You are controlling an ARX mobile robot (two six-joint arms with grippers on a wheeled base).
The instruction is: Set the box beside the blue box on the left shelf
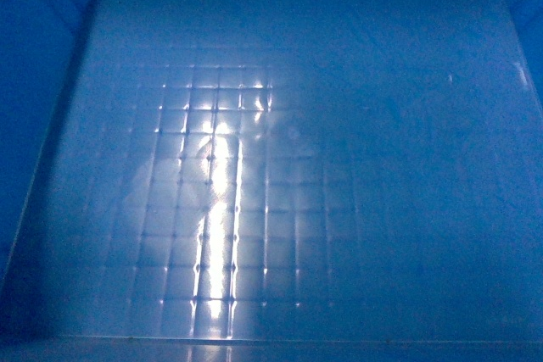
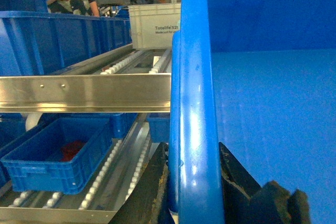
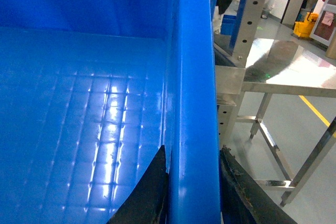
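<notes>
Left end effector point(image 2: 195, 192) has black, worn, rough-edged fingers; right end effector point(image 3: 193, 192) likewise black and scuffed

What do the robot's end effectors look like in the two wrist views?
Only the fingers show. The left end effector has black fingers with rough, worn-looking edges and a blocky tip at lower right. The right end effector has similar black, flat, tapering fingers. No cables, markings or arm links are visible.
</notes>
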